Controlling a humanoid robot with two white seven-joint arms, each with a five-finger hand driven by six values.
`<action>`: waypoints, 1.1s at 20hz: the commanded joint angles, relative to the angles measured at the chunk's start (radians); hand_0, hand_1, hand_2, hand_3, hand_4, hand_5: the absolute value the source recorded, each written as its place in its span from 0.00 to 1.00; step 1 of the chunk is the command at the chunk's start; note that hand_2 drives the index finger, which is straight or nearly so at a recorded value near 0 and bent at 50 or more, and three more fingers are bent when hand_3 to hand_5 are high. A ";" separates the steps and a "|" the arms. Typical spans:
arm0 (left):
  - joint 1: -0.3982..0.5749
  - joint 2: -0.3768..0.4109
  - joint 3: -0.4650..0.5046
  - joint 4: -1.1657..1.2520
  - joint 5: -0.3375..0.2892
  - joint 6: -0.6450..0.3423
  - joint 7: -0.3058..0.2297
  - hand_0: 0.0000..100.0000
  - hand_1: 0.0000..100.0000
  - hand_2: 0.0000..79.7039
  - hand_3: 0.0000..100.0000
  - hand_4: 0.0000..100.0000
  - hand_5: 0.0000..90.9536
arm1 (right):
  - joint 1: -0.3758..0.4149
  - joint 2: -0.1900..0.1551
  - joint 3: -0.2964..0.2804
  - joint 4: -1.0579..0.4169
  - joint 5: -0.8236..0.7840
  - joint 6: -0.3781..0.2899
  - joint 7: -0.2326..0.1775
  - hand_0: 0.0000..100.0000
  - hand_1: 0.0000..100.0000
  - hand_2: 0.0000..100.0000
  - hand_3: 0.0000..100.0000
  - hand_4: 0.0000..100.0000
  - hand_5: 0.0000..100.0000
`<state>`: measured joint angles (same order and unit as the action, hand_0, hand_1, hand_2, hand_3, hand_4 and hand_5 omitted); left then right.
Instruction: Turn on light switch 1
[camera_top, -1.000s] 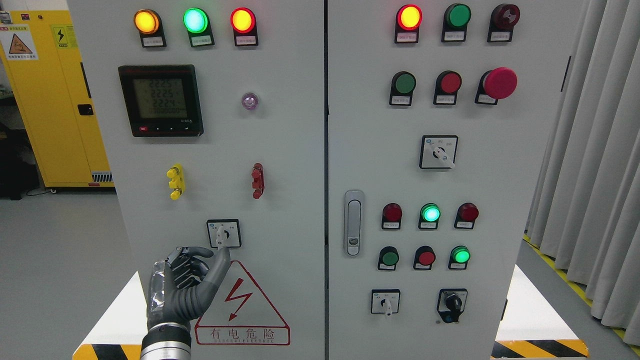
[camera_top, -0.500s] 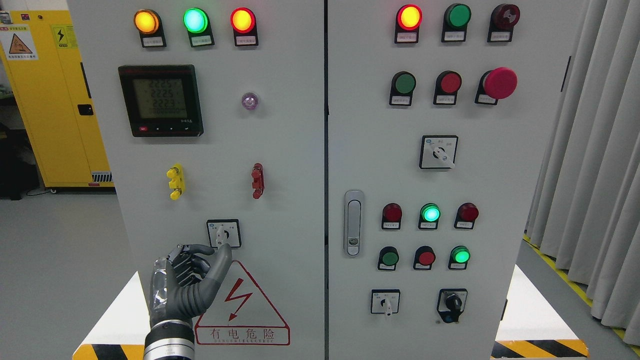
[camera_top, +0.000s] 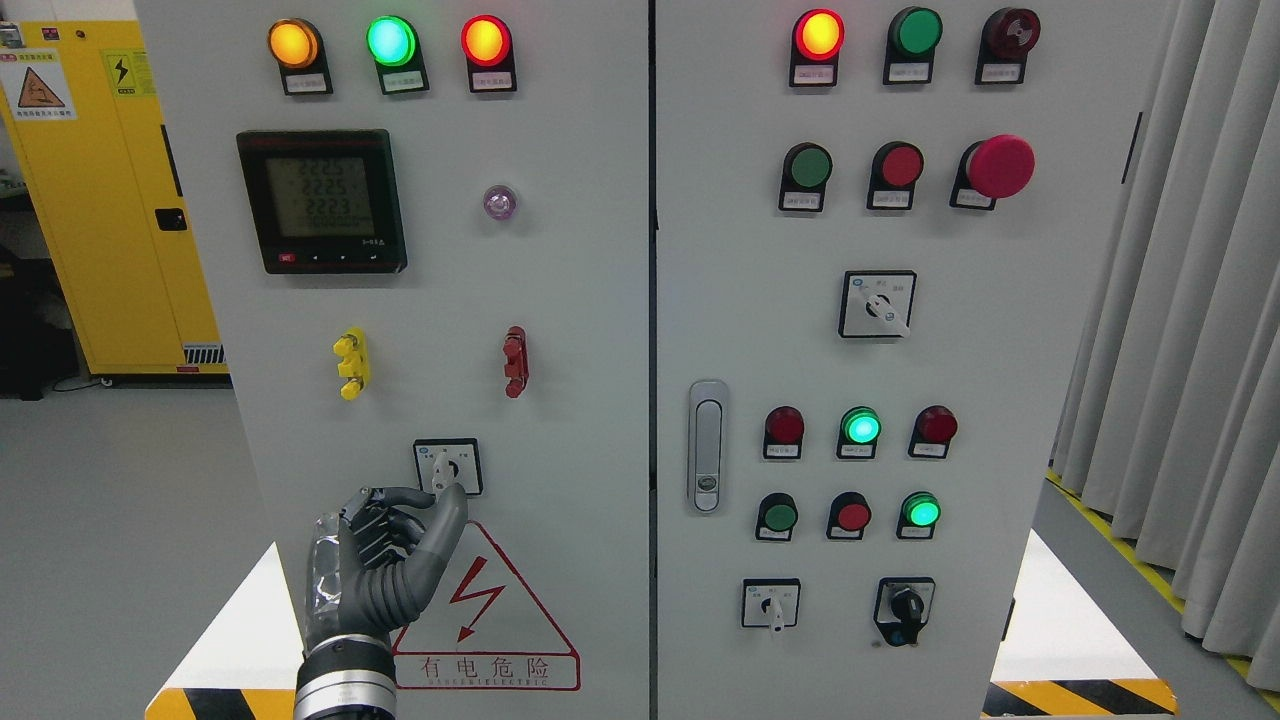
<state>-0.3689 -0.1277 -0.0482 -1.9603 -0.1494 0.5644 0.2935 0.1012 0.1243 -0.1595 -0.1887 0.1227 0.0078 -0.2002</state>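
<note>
- My left hand (camera_top: 385, 560), fingers curled and holding nothing, thumb raised, sits just below the rotary switch (camera_top: 447, 467).
- The switch is on the grey cabinet door (camera_top: 560, 300).

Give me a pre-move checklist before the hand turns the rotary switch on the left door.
1. Left hand at the target rotary switch: ok, thumb tip reaches its lower edge.
2. Grip on the switch's white lever: not ok, the curled fingers sit beside it, not around it.
3. Lever position: ok to read, pointing straight down.
4. Contact between thumb and lever: cannot tell.
5. Clear of the red terminal and yellow terminal: ok, both well above the hand.
6. Right hand: not in view.
</note>
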 joint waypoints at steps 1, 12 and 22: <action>-0.005 -0.004 -0.005 0.009 -0.004 0.003 0.001 0.21 0.71 0.72 0.87 0.87 0.94 | 0.000 0.000 0.000 0.000 0.000 0.000 0.001 0.00 0.50 0.04 0.00 0.00 0.00; -0.025 -0.004 -0.005 0.040 -0.024 0.003 -0.001 0.23 0.71 0.72 0.87 0.87 0.94 | 0.000 0.000 0.000 0.000 0.000 0.000 0.001 0.00 0.50 0.04 0.00 0.00 0.00; -0.031 -0.004 -0.005 0.047 -0.025 0.006 -0.001 0.24 0.70 0.72 0.87 0.87 0.94 | 0.000 0.000 0.000 0.000 0.000 0.000 0.001 0.00 0.50 0.04 0.00 0.00 0.00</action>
<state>-0.3956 -0.1310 -0.0528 -1.9254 -0.1732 0.5692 0.2981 0.1012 0.1243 -0.1595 -0.1887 0.1227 0.0078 -0.2002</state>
